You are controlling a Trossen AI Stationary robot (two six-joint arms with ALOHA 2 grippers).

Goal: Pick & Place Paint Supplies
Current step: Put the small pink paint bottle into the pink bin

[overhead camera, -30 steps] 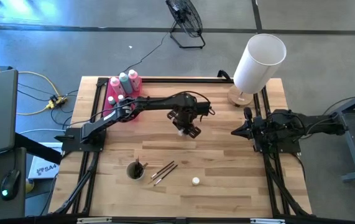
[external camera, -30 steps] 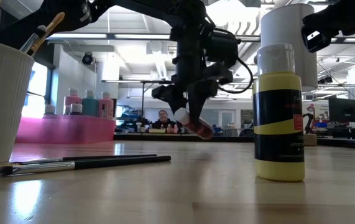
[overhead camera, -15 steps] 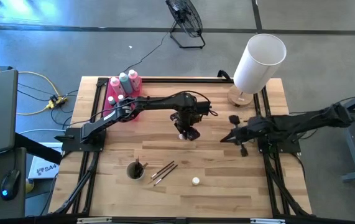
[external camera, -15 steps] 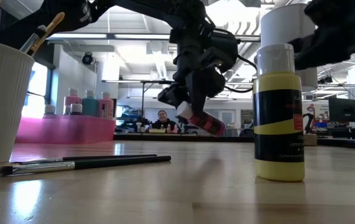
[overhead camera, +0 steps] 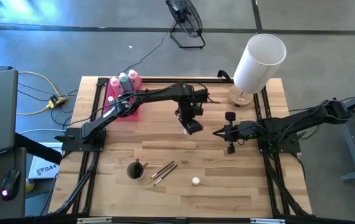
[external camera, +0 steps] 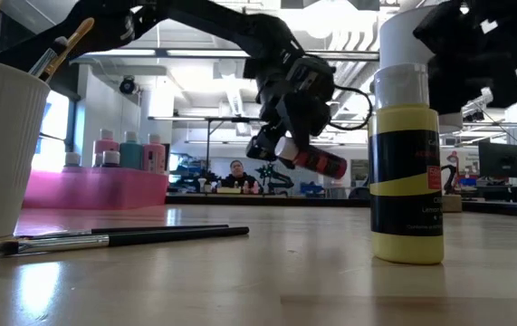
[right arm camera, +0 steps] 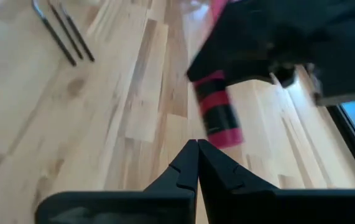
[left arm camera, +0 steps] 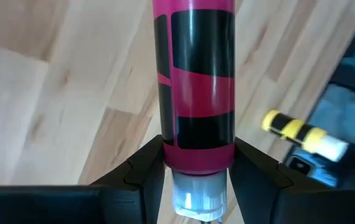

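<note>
Bottle (left arm camera: 194, 87), pink and black, hangs tilted at frame centre, clamped near its cap by the left gripper (overhead camera: 191, 126); right gripper (right arm camera: 197, 163), centre-right, is closed and empty.

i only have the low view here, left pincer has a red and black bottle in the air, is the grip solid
Observer: Yes. In the left wrist view the left pincer clamps the magenta and black bottle just above its white cap.
Operator: where's the right arm, i just see something dark up top
Observer: From above, the right pincer is shut and empty, reaching toward the table's middle, close to the bottle.
Operator: anything under the bottle
Observer: Bare wood directly beneath. The brushes and the cup lie nearer the front edge.
Operator: the tray free?
Observer: The pink tray holds three bottles at its far end.
</note>
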